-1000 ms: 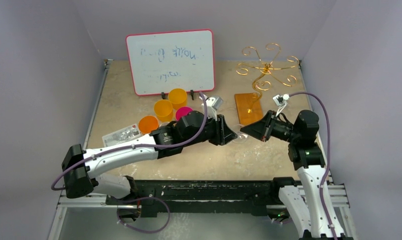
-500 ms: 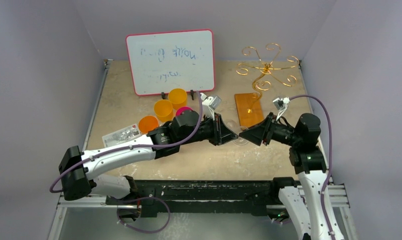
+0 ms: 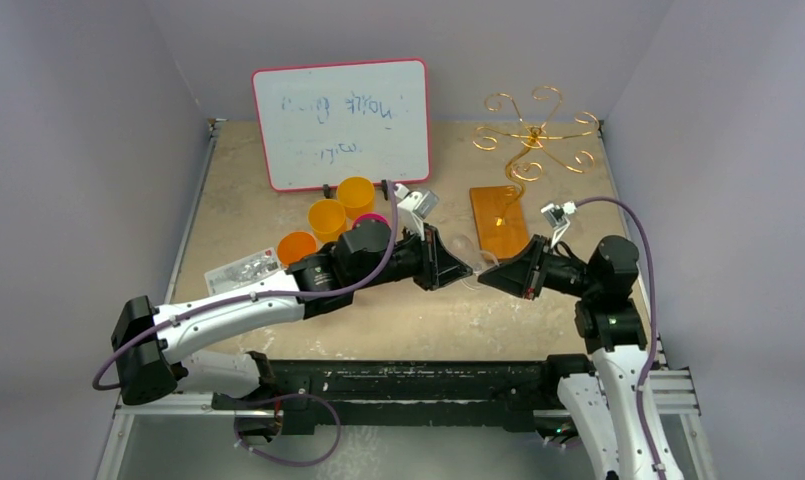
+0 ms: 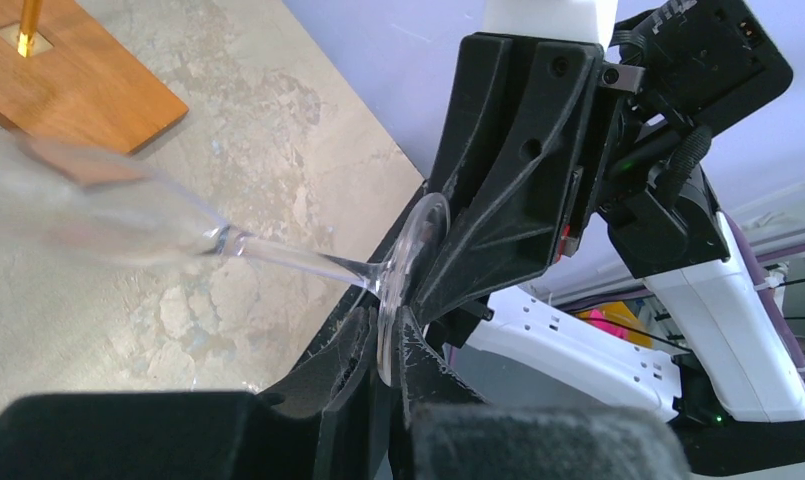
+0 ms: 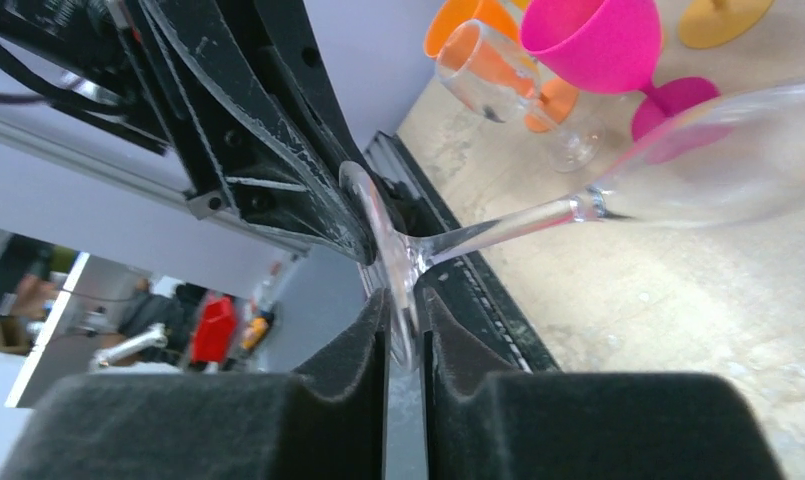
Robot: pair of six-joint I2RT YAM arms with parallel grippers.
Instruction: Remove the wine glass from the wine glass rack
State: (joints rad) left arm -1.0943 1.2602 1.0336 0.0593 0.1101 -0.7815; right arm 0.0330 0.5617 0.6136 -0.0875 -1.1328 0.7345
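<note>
left end effector (image 4: 383,338) clamped on foot of wine glass (image 4: 278,262), right end effector (image 5: 403,322) narrow around same foot, grip unclear, wine glass rack (image 3: 534,135) well apart

We can't read any txt for certain. The white rectangular board w/ red frame (image 3: 340,122), propped at the back of the beige mottled table (image 3: 248,210), carries faint blue handwriting. There's one scrawl upper right, a paler mark upper left and a short scrawl lower down nr the middle. All are too washed out & small for us to make out letters or nos. The clear crinkled plastic packet (image 3: 243,268) may bear print, but we can't tell. Both wrist views give us no legible labels or brands.
</note>
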